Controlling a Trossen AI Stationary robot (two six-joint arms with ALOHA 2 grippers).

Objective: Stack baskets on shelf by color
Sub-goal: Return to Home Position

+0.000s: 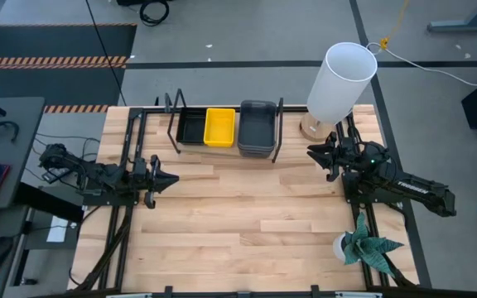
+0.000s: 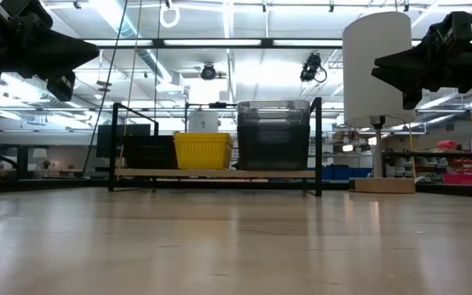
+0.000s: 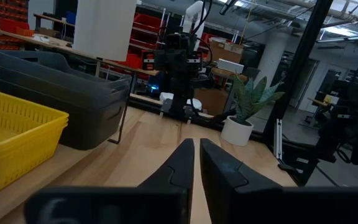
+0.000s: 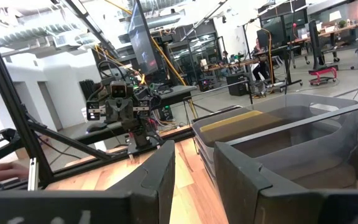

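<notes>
Hovering empty near the front corners of the shelf (image 2: 220, 173), loaded with black basket (image 1: 190, 128), yellow basket (image 1: 219, 126) and grey baskets (image 1: 257, 128) — left gripper (image 1: 166, 178) pinched narrow, right gripper (image 1: 317, 153) parted. Might clip the shelf's end frame (image 2: 317, 147) swinging home, toppling the stacked grey baskets.

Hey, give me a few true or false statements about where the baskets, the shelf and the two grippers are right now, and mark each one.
1. On the shelf, the yellow baskets sit between the black baskets and the dark grey baskets. True.
2. The left gripper holds a basket. False: it holds nothing, over the tabletop's left side.
3. The dark grey stack rises highest. True.
4. A basket lies on the bare tabletop. False: every basket in view is on the shelf.
5. The right gripper is over the shelf. False: it hangs right of it, beside the white lamp.
</notes>
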